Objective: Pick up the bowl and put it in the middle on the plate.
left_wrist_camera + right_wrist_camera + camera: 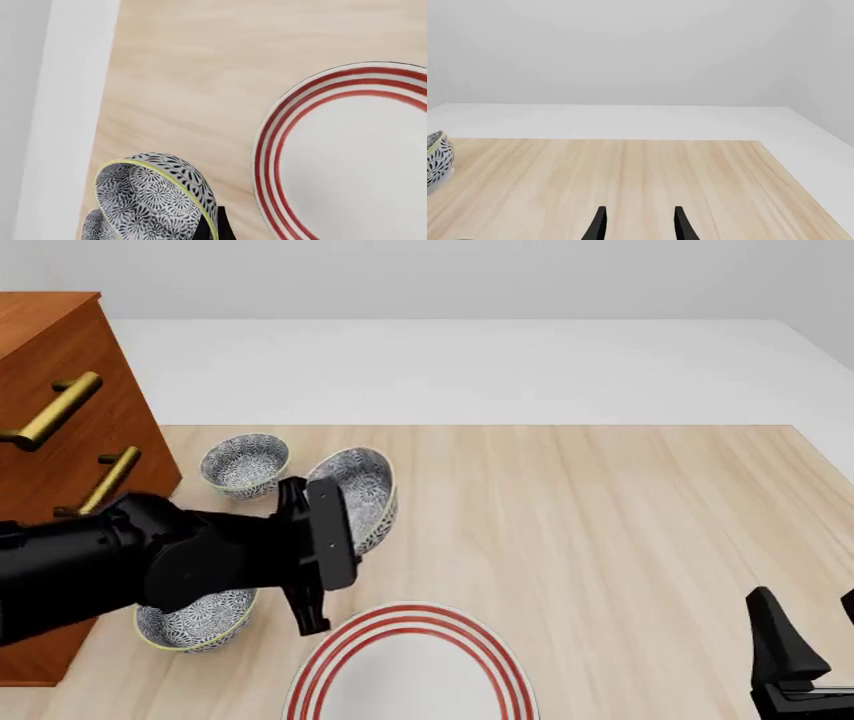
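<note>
Nearest the camera in the front view lies the plate (407, 665), white with three red rings, partly cut off by the frame's lower edge. At the lower right the right gripper (807, 640) idles over bare wood; its wrist view shows two fingertips (598, 222) parted with nothing between them.

Just beyond the plate's rim, the left gripper (318, 540) carries the bowl (360, 495) — lifted off the table and tipped steeply on its side, its patterned inside turned up and to the left. The jaws are closed on its rim; in the left wrist view the bowl (157, 197) hangs beside the plate's red rings (273, 150), not yet over the centre.

Two look-alike bowls remain on the table: one under the arm near the left (194, 625), one further back by the wooden drawer cabinet (244, 462) with its brass handles (54, 410).

The risk, as I judge it: a rim pinch on a tilted bowl is a thin hold — it could swivel or slip during the swing across. Released while tipped like this, it would likely land on edge and roll off-centre, or clip the plate's raised rim on the way in.

No brand, label or writing is legible anywhere.
</note>
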Tool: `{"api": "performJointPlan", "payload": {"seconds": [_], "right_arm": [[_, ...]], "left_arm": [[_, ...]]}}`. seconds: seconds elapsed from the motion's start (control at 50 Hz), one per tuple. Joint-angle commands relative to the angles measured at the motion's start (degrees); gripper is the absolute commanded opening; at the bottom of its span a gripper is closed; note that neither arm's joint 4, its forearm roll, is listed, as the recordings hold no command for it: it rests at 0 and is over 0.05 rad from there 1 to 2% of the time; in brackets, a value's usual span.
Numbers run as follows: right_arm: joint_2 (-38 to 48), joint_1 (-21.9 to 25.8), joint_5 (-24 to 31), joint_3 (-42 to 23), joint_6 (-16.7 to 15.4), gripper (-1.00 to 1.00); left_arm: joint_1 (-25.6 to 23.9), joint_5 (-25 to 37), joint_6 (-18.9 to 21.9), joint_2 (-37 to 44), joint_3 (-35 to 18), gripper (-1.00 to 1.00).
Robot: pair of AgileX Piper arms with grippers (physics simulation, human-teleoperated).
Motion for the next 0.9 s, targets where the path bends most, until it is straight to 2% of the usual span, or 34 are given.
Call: {"api": "performJointPlan", "payload": {"seconds": [0.02,0.1,0.12,0.14,0.16,0.2,0.36,0.46,0.6,0.76,0.9], "right_arm": [[0.00,-0.01,0.00,0.00,0.00,1.00],[0.00,-0.01,0.00,0.00,-0.02,1.00],[0.00,0.01,0.00,0.00,-0.02,1.00],[0.00,0.01,0.00,0.00,-0.01,1.00],[0.01,0.00,0.01,0.00,0.01,1.00],[0.00,0.01,0.00,0.00,0.02,1.00],[0.00,0.01,0.00,0.00,-0.01,1.00],[-0.01,-0.01,0.00,0.00,-0.02,1.00],[0.00,-0.01,0.00,0.00,0.02,1.00],[-0.01,-0.01,0.00,0.00,-0.01,1.00],[0.00,0.00,0.00,0.00,-0.02,1.00]], "left_arm": [[-2.28,1.99,2.79,-4.11,1.95,-1.00],[-3.22,3.50,4.05,-6.04,3.07,-1.00],[-3.77,4.04,3.43,-6.12,2.81,-1.00],[-5.21,5.38,0.95,-5.67,1.28,-1.00],[-6.53,5.45,1.93,-6.17,2.24,-1.00],[-7.50,6.83,0.61,-6.45,1.90,-1.00],[-8.12,8.76,1.65,-9.83,3.47,-1.00],[-7.67,9.40,3.81,-12.30,5.51,-1.00],[-9.47,10.20,5.04,-14.63,7.92,-1.00],[-13.88,11.19,0.99,-13.19,5.60,-1.00],[-16.17,11.81,0.00,-12.69,5.08,-1.00]]}}
